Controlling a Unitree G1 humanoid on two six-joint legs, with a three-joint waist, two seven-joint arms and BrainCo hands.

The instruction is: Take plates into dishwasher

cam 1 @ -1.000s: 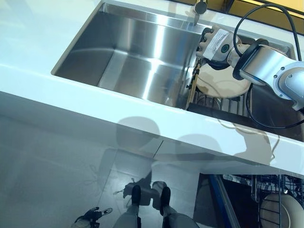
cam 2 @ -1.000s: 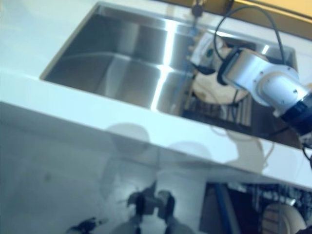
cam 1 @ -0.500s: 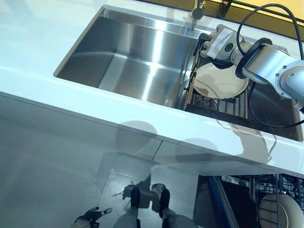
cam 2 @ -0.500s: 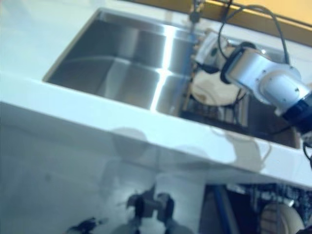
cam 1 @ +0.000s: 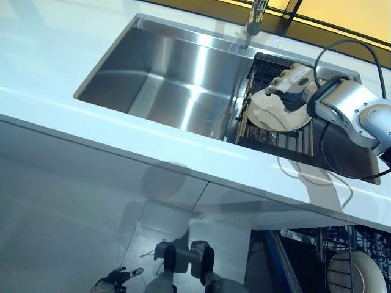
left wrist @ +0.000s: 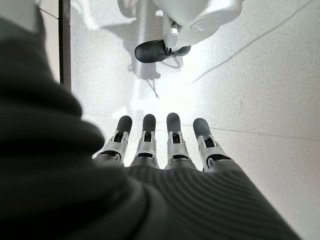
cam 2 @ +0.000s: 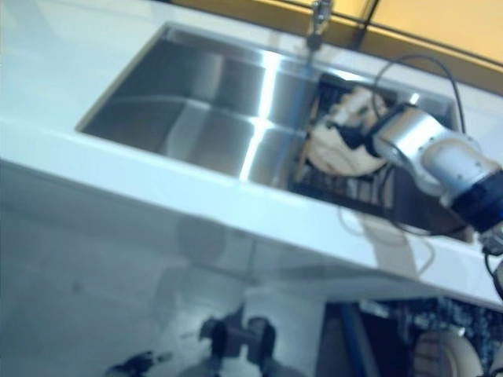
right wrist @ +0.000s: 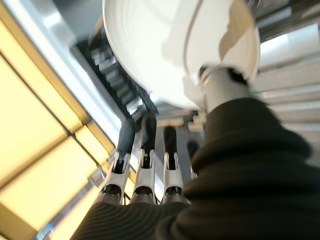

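Note:
A white plate [cam 1: 273, 115] stands tilted in the dark dish rack [cam 1: 278, 135] at the right end of the sink. My right hand [cam 1: 292, 82] is at its upper rim. In the right wrist view the thumb [right wrist: 220, 87] is over the plate's face [right wrist: 160, 50] and the fingers [right wrist: 145, 145] are straight beyond its rim, so the hand is open and does not pinch the plate yet. My left hand [cam 1: 113, 282] hangs low over the floor, and its fingers [left wrist: 172, 140] are straight and empty. Another white plate [cam 1: 353, 274] stands in the open dishwasher rack at the lower right.
The steel sink basin [cam 1: 177, 73] lies left of the rack, with the tap [cam 1: 255, 15] at its back edge. A white countertop [cam 1: 122, 131] runs along the front. The dishwasher's wire rack [cam 1: 311, 241] shows below the counter at the right.
The view has shifted. My right hand has turned and come down from the rack's far end onto the plate's rim, and the plate stands tilted as before. The left hand has not moved.

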